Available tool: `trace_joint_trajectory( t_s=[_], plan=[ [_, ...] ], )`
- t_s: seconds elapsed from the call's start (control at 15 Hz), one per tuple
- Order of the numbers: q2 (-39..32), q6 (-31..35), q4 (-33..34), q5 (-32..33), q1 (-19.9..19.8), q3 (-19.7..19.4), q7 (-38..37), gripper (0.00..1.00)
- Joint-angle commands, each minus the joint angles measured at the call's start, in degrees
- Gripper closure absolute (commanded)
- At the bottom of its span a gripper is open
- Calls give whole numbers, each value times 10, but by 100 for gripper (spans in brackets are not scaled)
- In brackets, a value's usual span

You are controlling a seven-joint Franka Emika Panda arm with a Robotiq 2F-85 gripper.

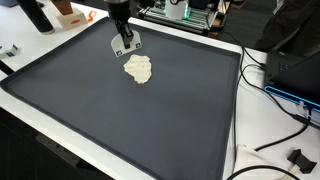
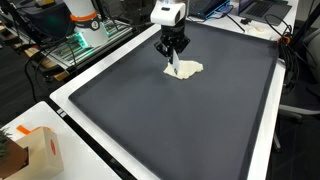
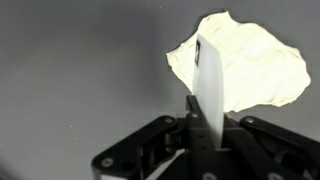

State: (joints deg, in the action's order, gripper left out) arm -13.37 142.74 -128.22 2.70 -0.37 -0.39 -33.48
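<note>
Cream-coloured crumpled cloth (image 1: 138,70) lies near one edge of a dark grey mat (image 1: 110,120), and the black two-fingered gripper (image 3: 205,128), jaws closed tight, holds a thin white object above it.

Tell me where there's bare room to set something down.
The dark mat is bare from the cream cloth out to its rims. Crowded only where the gripper hangs over the cloth and among the cables beside the mat.
</note>
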Motion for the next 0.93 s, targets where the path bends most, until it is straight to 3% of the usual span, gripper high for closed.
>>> trace_joint_trajectory(
  t_s=[0.0, 0.4, 0.87],
  plan=[
    [-25, 35, 1, -6, 14, -16, 16, 99],
    [-41, 80, -14, -8, 31, -28, 7, 99],
    [-44, 87, -34, -14, 41, -33, 17, 99]
  ],
)
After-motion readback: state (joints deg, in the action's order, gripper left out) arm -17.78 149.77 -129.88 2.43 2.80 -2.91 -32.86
